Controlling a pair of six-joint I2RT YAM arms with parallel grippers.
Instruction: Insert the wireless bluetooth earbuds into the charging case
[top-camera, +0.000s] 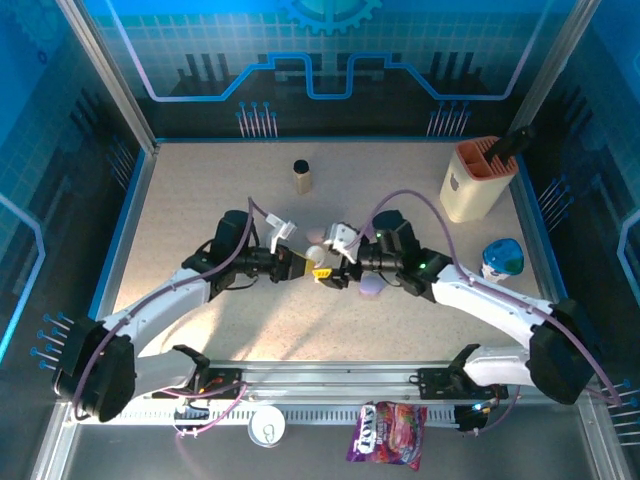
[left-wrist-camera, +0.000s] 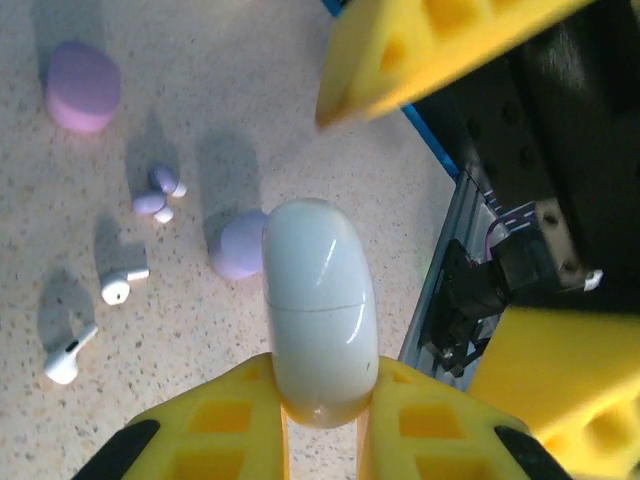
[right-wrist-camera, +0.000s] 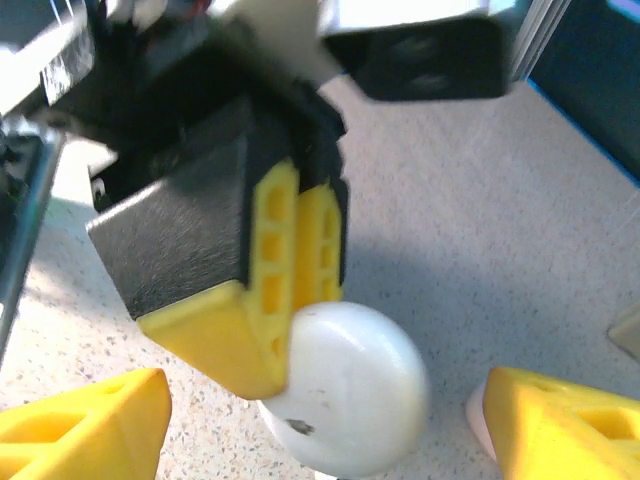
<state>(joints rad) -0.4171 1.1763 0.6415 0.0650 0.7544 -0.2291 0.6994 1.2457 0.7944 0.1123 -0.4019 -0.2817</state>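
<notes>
The left hand (left-wrist-camera: 322, 405) pinched a white case (left-wrist-camera: 318, 300). The right hand (right-wrist-camera: 325, 420) was spread on either side of it. Loose earbuds (left-wrist-camera: 122, 283) lay on the counter (left-wrist-camera: 260, 110) nearby.

- White charging case (left-wrist-camera: 320, 300): smooth, glossy plastic with bright highlights.
- Fingers (left-wrist-camera: 210, 430) of the left gripper (left-wrist-camera: 325, 375): matt yellow plastic, moulded in open cells.
- Table (left-wrist-camera: 180, 350): matt, finely speckled, grainy.
- Purple case (left-wrist-camera: 83, 85): smooth, matt.
- White earbuds (left-wrist-camera: 70, 358): smooth plastic.
- Near rail (top-camera: 330, 378): bare metal.
</notes>
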